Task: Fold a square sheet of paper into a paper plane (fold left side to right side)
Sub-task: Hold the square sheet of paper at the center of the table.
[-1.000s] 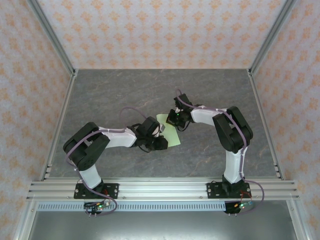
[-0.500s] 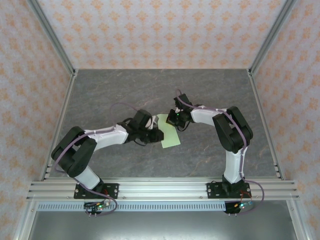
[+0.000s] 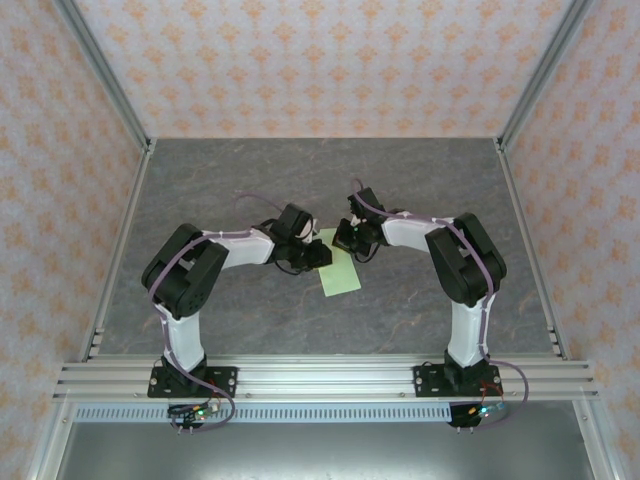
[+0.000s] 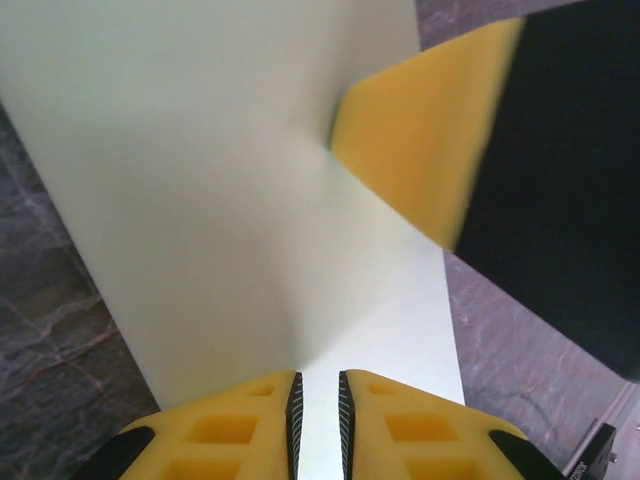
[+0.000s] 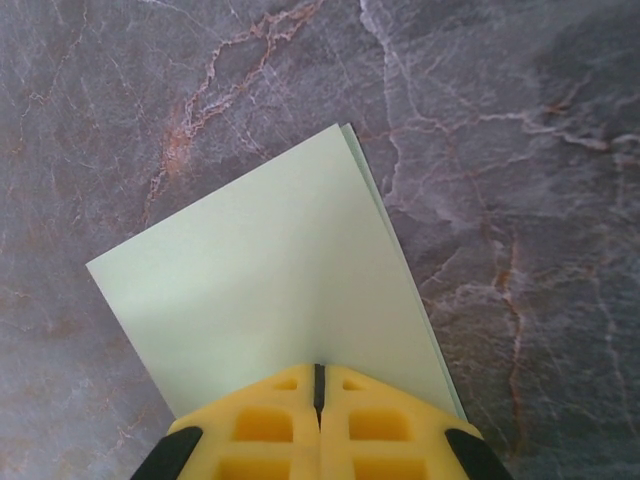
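Observation:
The square sheet of paper [image 3: 341,274] lies on the table folded in half, a pale green rectangle with its two layers nearly flush [image 5: 270,270]. My right gripper [image 3: 346,240] is shut, and its tips [image 5: 319,368] press down on the paper's far end. From the left, my left gripper [image 3: 318,254] reaches over the paper's middle. Its jaws [image 4: 317,378] stand a narrow gap apart just above the paper [image 4: 230,180], with nothing between them. The right gripper's yellow finger [image 4: 420,160] sits on the sheet close ahead of the left gripper.
The dark marbled table [image 3: 250,180] is bordered by aluminium rails [image 3: 120,250] at the sides and by patterned walls. Both arm bases stand at the near edge [image 3: 320,380]. The two wrists almost touch over the paper.
The left gripper has moved from the paper's near part to its middle, beside the right gripper, and more of the sheet now shows. The right arm and the paper stayed still.

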`<act>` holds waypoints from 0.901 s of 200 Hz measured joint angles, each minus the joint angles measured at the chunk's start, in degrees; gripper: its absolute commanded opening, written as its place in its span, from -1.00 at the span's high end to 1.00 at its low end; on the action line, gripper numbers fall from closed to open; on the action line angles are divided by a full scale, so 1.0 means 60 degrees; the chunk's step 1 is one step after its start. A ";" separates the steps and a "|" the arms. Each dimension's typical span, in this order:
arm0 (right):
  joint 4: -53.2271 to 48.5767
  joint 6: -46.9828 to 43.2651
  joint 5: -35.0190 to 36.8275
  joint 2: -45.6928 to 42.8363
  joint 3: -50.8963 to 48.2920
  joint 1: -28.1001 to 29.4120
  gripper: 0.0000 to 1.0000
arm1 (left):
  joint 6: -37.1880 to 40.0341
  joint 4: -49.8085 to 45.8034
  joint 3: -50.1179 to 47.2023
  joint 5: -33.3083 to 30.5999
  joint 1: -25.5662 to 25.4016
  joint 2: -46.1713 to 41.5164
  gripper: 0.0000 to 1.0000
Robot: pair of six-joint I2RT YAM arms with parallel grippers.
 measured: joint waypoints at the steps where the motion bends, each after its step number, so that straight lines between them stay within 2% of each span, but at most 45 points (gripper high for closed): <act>1: 0.0000 0.0000 0.0000 0.0000 0.0000 0.0000 0.96 | 0.0000 0.0000 0.0000 0.0000 0.0000 0.0000 0.61; 49: -0.0138 -0.0069 0.0029 -0.0379 -0.0102 0.0106 0.84 | 0.0029 0.0018 -0.0135 -0.0047 0.0000 -0.0004 0.62; 86: -0.0641 -0.0353 0.0219 -0.2044 -0.0266 0.0142 0.79 | 0.0025 0.0055 -0.0164 -0.0127 -0.0036 -0.0004 0.61; 120: -0.1049 -0.0401 0.0178 -0.3406 -0.1031 0.0168 0.88 | 0.0025 0.0058 -0.0160 -0.0222 -0.0095 -0.0004 0.62; 180: -0.1774 -0.0175 0.0062 -0.3311 -0.2670 0.0608 0.92 | 0.0029 0.0073 -0.0138 -0.0291 -0.0189 -0.0004 0.62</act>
